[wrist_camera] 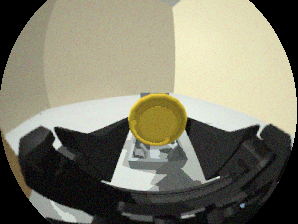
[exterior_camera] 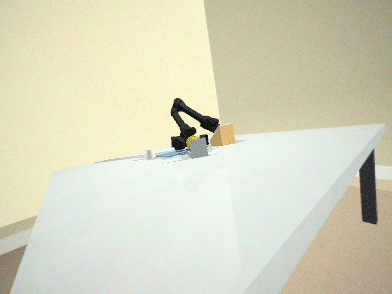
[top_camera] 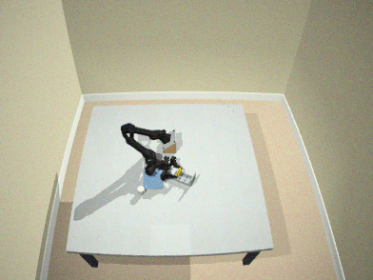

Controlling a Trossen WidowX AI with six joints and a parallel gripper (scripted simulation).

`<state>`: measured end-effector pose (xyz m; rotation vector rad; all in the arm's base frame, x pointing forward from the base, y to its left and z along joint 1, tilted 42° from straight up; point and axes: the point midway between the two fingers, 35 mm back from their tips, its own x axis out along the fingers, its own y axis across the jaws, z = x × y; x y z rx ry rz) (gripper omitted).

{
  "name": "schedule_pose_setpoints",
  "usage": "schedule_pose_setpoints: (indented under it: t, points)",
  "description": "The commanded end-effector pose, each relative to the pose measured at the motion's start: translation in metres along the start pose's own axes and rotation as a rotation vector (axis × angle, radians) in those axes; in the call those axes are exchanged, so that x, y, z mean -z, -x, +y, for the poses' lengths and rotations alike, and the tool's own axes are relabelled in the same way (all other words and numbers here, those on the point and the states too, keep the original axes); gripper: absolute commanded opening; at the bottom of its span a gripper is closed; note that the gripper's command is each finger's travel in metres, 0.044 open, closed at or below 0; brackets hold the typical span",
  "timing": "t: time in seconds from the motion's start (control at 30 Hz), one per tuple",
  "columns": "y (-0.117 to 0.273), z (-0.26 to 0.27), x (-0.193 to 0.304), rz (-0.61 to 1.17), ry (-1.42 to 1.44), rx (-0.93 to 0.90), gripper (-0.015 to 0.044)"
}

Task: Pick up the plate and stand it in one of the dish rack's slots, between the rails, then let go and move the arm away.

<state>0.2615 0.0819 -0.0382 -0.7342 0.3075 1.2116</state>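
The yellow plate [top_camera: 179, 171] [exterior_camera: 192, 138] [wrist_camera: 158, 120] stands on edge, its round face toward the wrist camera. My gripper [top_camera: 176, 170] [wrist_camera: 157, 120] is shut on it, with one black finger at each side of the rim. The grey dish rack [top_camera: 193, 179] [exterior_camera: 199, 148] [wrist_camera: 149, 164] is on the table. In the wrist view the plate is in front of the rack and hides part of its rails and end panel. In the top view the plate is at the rack's near-arm end. Whether its lower edge is between the rails cannot be told.
A blue mat [top_camera: 153, 181] [exterior_camera: 171, 154] lies under and beside the gripper. A small white cylinder [top_camera: 141, 189] [exterior_camera: 151, 154] stands at the mat's left corner. An orange-brown block [top_camera: 169, 149] [exterior_camera: 224, 135] stands near the arm's base. The table [top_camera: 214, 214] [exterior_camera: 150, 215] carries them all.
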Motion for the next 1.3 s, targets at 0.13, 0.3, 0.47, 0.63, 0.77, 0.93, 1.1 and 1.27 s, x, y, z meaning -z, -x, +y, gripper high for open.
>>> schedule_pose_setpoints:
  t: [0.13,0.3,0.47,0.63,0.77,0.93,1.1,1.27]
  points:
    - [0.0,0.0,0.0,0.0,0.0,0.0,0.04]
    - [0.0,0.0,-0.002,0.001,0.0,-0.001,0.04]
    - [-0.003,-0.009,-0.046,0.01,-0.004,-0.016,0.04]
    - [-0.003,-0.011,-0.102,-0.002,-0.016,-0.015,0.04]
    - [-0.003,-0.013,-0.119,-0.011,-0.022,-0.013,0.04]
    - [-0.006,-0.012,-0.118,0.038,-0.09,-0.032,0.04]
    - [-0.011,-0.009,-0.118,0.141,-0.218,-0.061,0.04]
    - [-0.013,-0.005,-0.119,0.257,-0.34,-0.078,0.04]
